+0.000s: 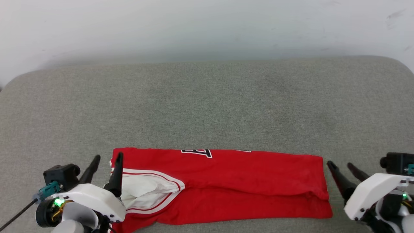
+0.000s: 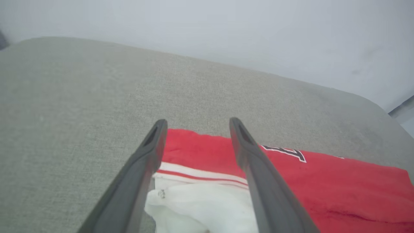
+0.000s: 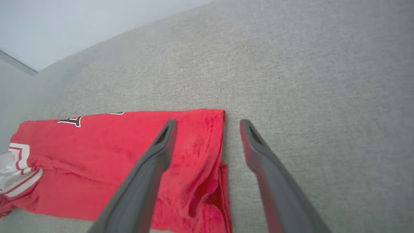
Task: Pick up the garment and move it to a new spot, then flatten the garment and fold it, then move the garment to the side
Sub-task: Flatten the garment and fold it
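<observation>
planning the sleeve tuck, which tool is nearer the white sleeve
Left. The left tool hangs at the white sleeve end of the garment; the right tool is off its opposite hem end.

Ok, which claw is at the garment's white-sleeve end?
The left claw: it hangs over the white sleeve of the garment; the right claw sits at the plain red hem.

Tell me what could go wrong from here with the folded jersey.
The white sleeve bulges out of the folded jersey by the open left hand; another fold could trap a lump. At the end by the open right hand, the layers lie uneven, so a pinch might catch just one and pull the fold apart.
</observation>
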Available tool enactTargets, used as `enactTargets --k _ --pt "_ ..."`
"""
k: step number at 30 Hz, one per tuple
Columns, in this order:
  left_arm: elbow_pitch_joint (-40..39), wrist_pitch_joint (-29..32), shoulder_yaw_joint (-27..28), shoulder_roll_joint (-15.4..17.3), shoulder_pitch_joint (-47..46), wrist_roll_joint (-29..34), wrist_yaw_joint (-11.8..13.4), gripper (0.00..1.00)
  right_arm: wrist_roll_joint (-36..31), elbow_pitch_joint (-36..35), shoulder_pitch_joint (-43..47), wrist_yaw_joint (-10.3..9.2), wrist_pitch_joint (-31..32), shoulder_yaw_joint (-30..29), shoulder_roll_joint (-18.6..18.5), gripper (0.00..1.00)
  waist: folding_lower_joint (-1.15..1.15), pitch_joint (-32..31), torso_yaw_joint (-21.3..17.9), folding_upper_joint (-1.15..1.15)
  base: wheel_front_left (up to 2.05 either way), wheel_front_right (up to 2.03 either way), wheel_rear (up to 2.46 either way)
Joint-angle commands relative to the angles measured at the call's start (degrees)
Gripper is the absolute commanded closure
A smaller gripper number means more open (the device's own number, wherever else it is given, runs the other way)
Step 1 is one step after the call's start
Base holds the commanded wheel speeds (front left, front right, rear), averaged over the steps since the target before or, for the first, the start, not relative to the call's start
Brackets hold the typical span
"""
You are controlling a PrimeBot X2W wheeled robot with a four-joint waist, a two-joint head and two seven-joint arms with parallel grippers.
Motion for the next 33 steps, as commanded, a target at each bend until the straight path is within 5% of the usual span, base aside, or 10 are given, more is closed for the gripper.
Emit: enactTargets --k 1,13,25,26,28,33 --pt "-1.35 -1.76 0.08 0.38 -0.63 1.72 1.09 0.0 -0.64 -0.72 -0.05 -0.02 1.25 -1.12 -0.88 0.0 0.01 -0.22 0.0 0.0 0.0 0.0 0.0" --pt "-9.71 -8.15 -0.27 -0.07 -0.91 12.34 6.17 0.0 -1.91 1.46 -3.59 -0.02 19.83 -5.36 -6.88 0.0 0.01 1.06 4.2 0.0 0.0 0.0 0.0" --pt "-13.2 -8.92 -0.13 -3.49 -1.92 15.68 5.27 0.0 -1.01 12.03 -3.66 -0.02 28.55 -2.84 0.45 0.0 0.01 4.38 9.75 0.0 0.0 0.0 0.0" --pt "-13.28 -8.93 -0.14 -3.57 -1.87 15.73 5.24 0.0 -0.82 12.73 -3.69 0.0 28.89 -2.63 0.66 0.55 0.01 4.36 9.74 0.0 0.0 0.0 0.0" --pt "-13.35 -8.91 -0.27 -3.5 -1.54 16.22 5.3 0.0 -0.57 13.71 -3.91 0.0 29.36 -2.17 0.74 1.0 0.01 4.01 9.56 0.0 0.0 0.0 0.0" --pt "-13.32 -8.77 -0.61 -3.09 -0.55 16.71 5.8 0.0 -0.25 12.27 -5.37 -0.01 28.69 -1.27 -1.24 1.0 0.01 2.47 8.39 0.0 0.0 0.0 0.0"
